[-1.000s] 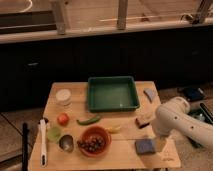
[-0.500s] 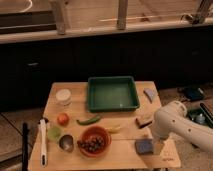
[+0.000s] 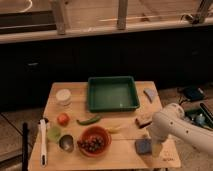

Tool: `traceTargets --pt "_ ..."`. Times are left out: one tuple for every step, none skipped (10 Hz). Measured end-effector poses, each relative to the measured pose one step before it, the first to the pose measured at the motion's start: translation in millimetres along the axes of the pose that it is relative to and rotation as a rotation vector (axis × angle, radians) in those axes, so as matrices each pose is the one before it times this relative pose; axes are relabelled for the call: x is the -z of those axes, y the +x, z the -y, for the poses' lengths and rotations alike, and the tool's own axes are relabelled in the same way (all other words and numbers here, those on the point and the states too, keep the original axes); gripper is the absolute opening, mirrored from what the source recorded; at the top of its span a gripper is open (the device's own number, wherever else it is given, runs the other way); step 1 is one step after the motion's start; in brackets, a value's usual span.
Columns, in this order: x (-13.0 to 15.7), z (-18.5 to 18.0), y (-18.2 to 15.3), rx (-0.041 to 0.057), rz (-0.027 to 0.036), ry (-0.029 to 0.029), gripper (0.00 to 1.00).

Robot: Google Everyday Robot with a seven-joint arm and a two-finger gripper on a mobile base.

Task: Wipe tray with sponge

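Finds the green tray (image 3: 113, 107) at the back middle of the table (image 3: 120, 161); finds the blue sponge (image 3: 143, 146) lying flat near the front right corner, well apart from the tray; sees the tool (image 3: 158, 149) low at the sponge's right side, under the white arm (image 3: 172, 122); cannot tell the tool's opening, nor any hold on the sponge; notes a red bowl (image 3: 94, 140) left of the sponge, a green pepper (image 3: 89, 120) between bowl and tray.

The arm (image 3: 176, 128) mostly hides the hand (image 3: 158, 148) beside the sponge (image 3: 143, 146).
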Motion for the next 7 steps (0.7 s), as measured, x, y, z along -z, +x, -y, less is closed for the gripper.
traceTargets --pt "-1.43 -0.34 -1.14 0.00812 0.00085 -0.00188 0.74" --pt "-1.09 -0.08 -1.04 0.00598 0.00024 -0.00139 0.74" --pt "-2.06 -0.46 -1.87 0.00773 0.00214 -0.00345 0.73" --pt "-1.39 -0.74 -0.48 0.00327 -0.00026 -0.00342 0.71" --pt "-1.74 -0.95 -0.41 0.00439 -0.00226 -0.00427 0.68" --pt "-1.34 -0.62 -0.90 0.00354 -0.00071 -0.00295 0.68" --pt "-1.00 -0.51 -0.59 -0.00084 -0.00062 -0.00151 0.68"
